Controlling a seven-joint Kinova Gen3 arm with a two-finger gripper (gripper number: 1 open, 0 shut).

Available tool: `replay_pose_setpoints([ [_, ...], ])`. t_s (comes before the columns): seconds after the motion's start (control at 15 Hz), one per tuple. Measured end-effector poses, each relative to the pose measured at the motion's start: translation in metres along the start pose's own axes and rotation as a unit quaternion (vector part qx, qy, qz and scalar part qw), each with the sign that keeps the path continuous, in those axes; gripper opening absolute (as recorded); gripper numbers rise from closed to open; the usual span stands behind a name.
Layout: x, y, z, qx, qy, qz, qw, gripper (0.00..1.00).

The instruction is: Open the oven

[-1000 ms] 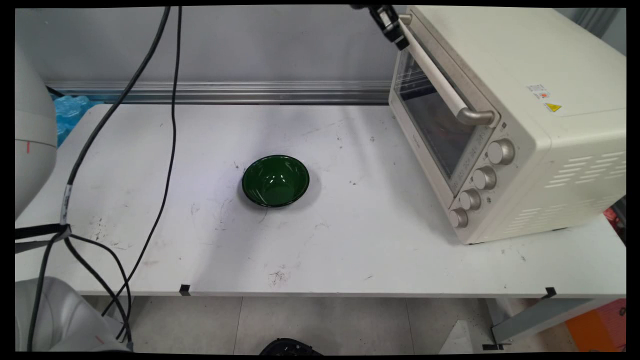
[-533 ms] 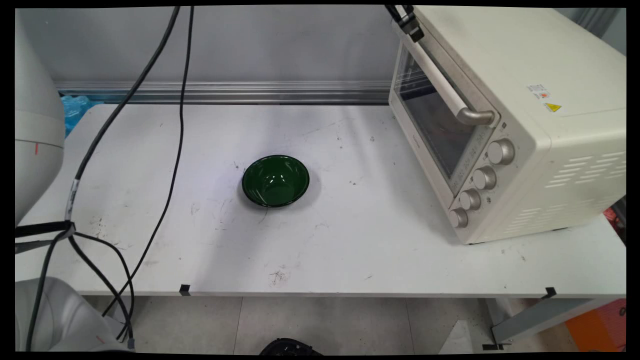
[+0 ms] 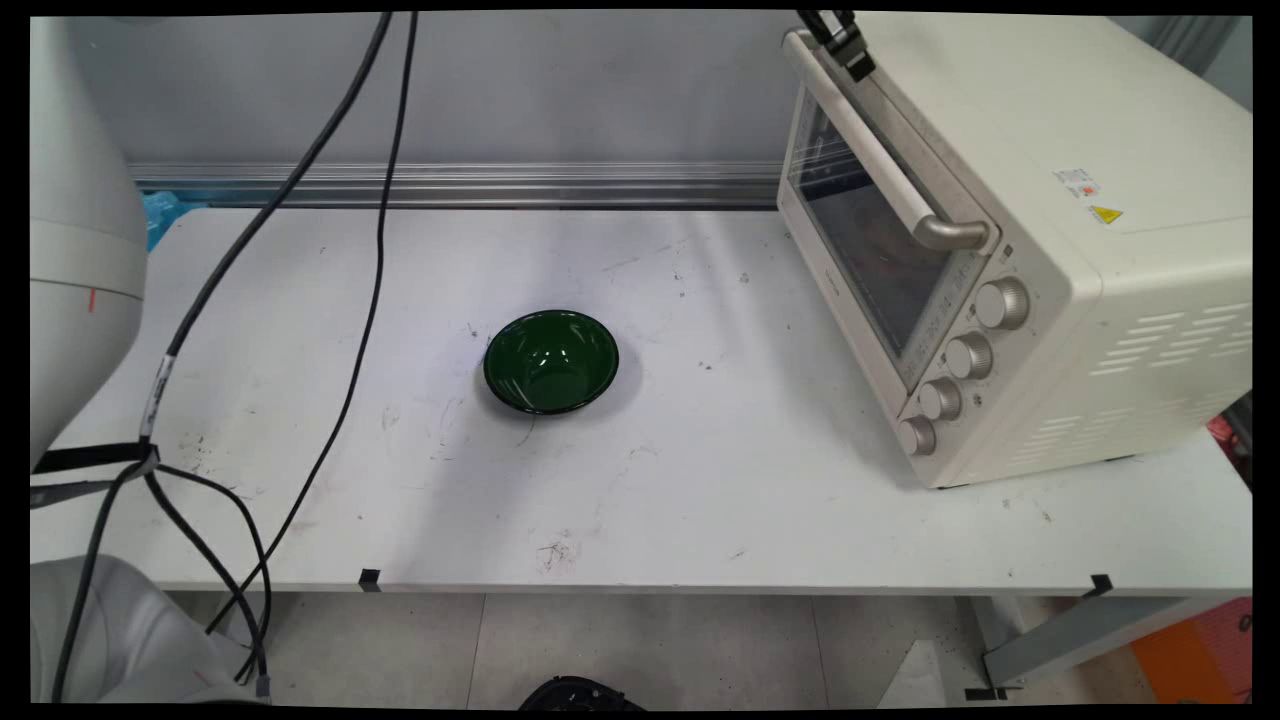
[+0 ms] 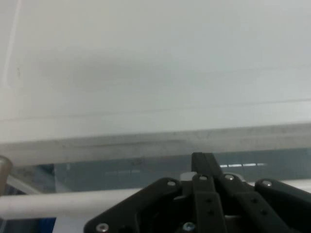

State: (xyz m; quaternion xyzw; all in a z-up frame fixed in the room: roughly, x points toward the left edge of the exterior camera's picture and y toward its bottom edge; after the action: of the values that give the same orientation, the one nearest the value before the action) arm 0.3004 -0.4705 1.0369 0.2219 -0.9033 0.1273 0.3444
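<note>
My black gripper [image 3: 848, 48] hangs at the top edge of the main view, at the front top edge of a cream toaster oven [image 3: 1080, 300], by the far end of its door handle [image 3: 880, 160]. In the hand view the fingers stand together as one black tip [image 4: 203, 159], shut with nothing held, just over the oven's flat top edge [image 4: 146, 141]. The white handle bar [image 4: 48, 201] runs under the linkage, with the glass door [image 4: 97, 172] behind it. A dark green bowl [image 3: 551, 361] sits empty mid-table, far from the gripper.
The oven fills the right end of the white table [image 3: 700, 480], its door and several knobs [image 3: 1002, 302] facing left and forward. Black cables [image 3: 370, 250] hang down over the table's left side. A metal rail [image 3: 450, 185] runs along the wall.
The gripper has shifted right along the top edge, from in front of the handle's far end to over the oven's front top edge. The cables swung slightly right.
</note>
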Motion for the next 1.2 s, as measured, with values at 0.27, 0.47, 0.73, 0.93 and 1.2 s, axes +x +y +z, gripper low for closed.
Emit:
replay_pose_setpoints([
  [0.27,-0.001,-0.002,0.011,0.000,0.005,-0.004,1.0000,0.00],
  [0.47,-0.003,-0.003,0.019,-0.001,0.009,-0.006,0.9999,0.00],
  [0.73,-0.007,-0.004,0.028,-0.004,0.010,-0.010,0.9999,0.00],
  [0.93,-0.011,-0.004,0.033,-0.006,0.009,-0.013,0.9999,0.00],
  [1.2,-0.016,-0.004,0.036,-0.008,0.007,-0.016,0.9998,0.00],
])
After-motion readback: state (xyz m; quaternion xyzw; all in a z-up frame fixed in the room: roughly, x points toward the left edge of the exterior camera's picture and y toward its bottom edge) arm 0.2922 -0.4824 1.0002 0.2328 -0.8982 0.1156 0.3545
